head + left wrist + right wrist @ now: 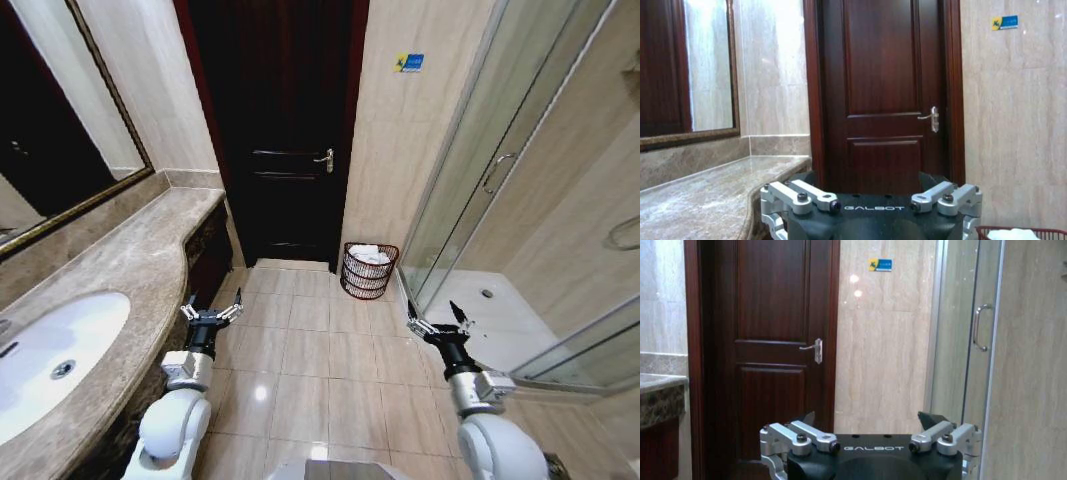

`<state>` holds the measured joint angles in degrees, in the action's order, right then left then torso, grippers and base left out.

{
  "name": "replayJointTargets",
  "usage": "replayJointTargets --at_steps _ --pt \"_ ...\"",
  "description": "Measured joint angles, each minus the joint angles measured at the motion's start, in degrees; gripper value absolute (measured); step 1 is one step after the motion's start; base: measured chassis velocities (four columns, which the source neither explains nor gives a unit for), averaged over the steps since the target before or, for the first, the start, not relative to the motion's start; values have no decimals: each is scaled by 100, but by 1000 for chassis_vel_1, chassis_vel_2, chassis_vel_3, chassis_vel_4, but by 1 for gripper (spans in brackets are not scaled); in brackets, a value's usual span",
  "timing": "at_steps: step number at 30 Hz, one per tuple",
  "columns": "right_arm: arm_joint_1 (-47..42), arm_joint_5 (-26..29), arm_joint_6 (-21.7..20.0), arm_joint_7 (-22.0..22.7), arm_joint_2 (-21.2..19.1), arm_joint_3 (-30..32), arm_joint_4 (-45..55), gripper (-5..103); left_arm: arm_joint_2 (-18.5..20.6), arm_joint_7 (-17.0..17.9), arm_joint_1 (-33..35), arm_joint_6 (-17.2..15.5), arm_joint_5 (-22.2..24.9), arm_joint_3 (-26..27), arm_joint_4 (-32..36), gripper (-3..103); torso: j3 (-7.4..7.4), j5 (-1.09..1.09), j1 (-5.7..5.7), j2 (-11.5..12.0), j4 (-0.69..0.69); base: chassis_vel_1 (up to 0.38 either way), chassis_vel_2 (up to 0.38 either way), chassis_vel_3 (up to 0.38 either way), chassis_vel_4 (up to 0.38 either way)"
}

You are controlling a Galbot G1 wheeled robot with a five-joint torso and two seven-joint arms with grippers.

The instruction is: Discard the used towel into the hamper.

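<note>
Tiled bathroom floor (300, 350), left claw (211, 313) – right claw (440, 324) spread wide, holding nothing

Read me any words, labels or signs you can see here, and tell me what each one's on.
"GALBOT": on the black body of the left hand.
"GALBOT": on the black body of the right hand.
Blue and yellow wall sticker beside the door: print too small to read.

"GALBOT" in white on the left gripper (870, 207) body, same on the right gripper (870, 447) (wall sticker (881, 264) unreadable)
</note>
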<state>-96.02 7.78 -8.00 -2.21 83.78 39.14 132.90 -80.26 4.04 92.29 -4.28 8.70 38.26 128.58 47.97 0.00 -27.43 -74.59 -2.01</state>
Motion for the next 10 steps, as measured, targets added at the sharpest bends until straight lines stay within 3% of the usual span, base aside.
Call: replayJointTargets --at_steps 10 --pt "0 0 0 0 0 0 0 100 0 0 0 0 0 0 0 100 0 0 1 1 0 0 0 0 0"
